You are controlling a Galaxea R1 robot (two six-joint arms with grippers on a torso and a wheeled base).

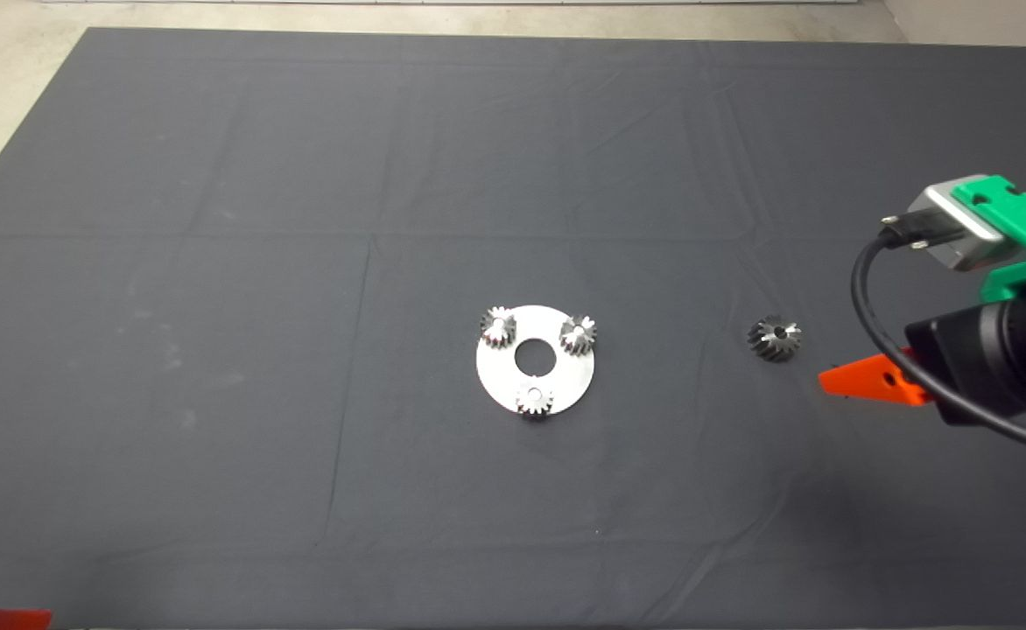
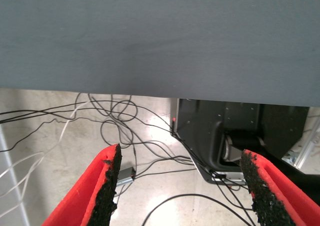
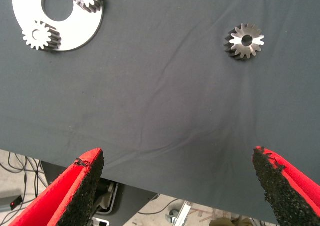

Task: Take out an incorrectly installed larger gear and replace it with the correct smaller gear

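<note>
Surface: table covered by a dark grey cloth mat (image 1: pixel 303 262), creased in faint fold lines; pale concrete floor (image 1: pixel 5 79) shows beyond its far and left edges

Centre of mat: flat round silver metal plate (image 1: pixel 513 385) with a large central hole, carrying three small shiny steel gears near its rim; the small steel gear nearest the front edge (image 1: pixel 533 401) overhangs the plate's rim slightly, the other two sit at the far left (image 1: pixel 497 326) and far right (image 1: pixel 578 333)

Right of plate, well apart from it: the larger flared steel gear with slanted teeth and dark flanks (image 1: pixel 775 338), lying alone on the cloth, small centre hole facing up; also seen in the right wrist view (image 3: pixel 244 40)

Right green gripper with red fingers (image 3: pixel 177 186): hangs above the mat at the right side, near the larger gear but not touching it; fingers spread wide, holding nothing. In the head view one red finger (image 1: pixel 872 382) shows, the other hidden behind the black arm and cable

Left gripper (image 2: pixel 182 188): parked at the lower left corner of the table, fingers wide apart and holding nothing; only a red sliver reaches the head view

Below the table edge, left wrist view: loose black and white cables (image 2: pixel 100 131) on the floor, a black machine housing (image 2: pixel 220 131), partly cut off

Right wrist view crops the plate; the third small gear barely shows
</note>
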